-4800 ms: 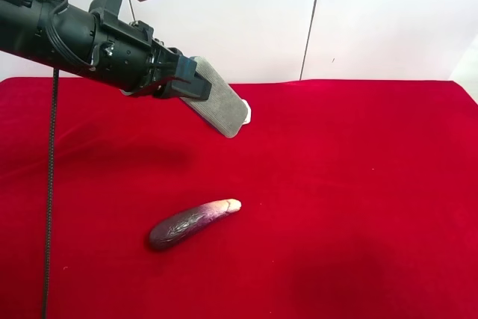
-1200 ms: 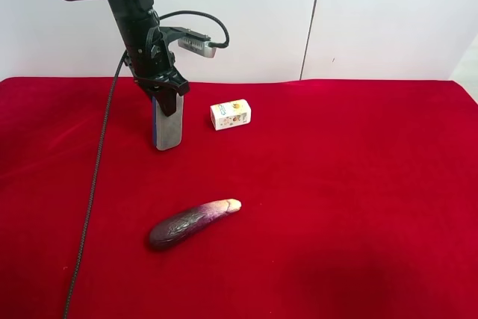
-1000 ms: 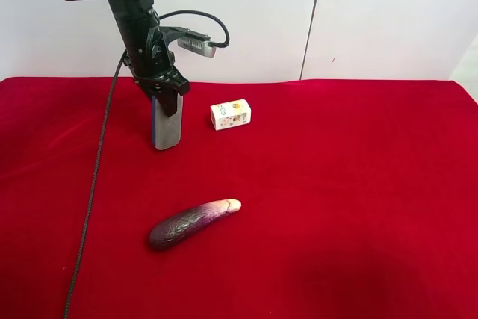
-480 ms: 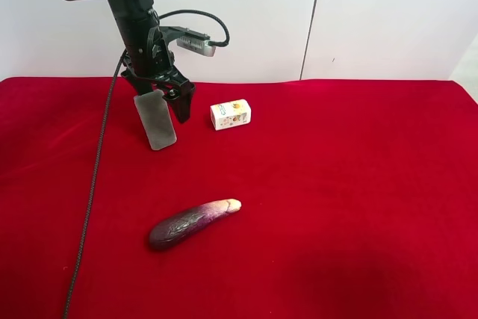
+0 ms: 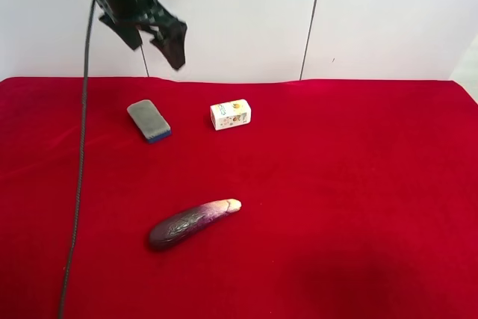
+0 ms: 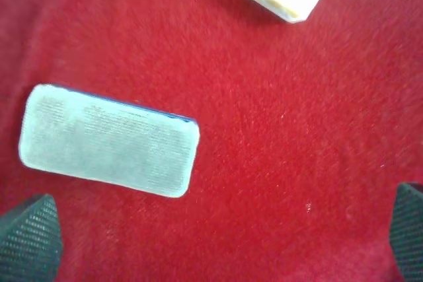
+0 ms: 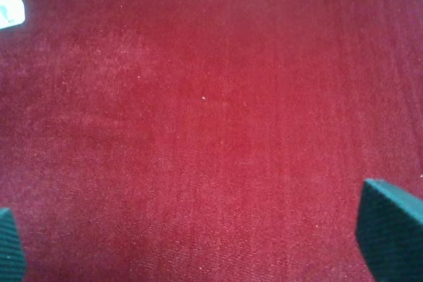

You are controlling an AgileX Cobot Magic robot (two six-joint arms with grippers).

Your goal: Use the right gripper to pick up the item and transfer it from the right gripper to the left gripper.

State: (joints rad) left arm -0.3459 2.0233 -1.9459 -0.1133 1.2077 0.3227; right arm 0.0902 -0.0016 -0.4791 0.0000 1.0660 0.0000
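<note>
— Since the earlier frame the left gripper point(image 5: 158, 37) has let go and lifted; the pad point(image 5: 149, 120) lies flat on the cloth point(image 5: 358, 184), at nine o'clock from the box point(image 5: 231, 115).

— And the right gripper point(image 7: 198, 242)?

— Spread wide, empty (only cloth below). Handover looks finished; retreat next.
</note>
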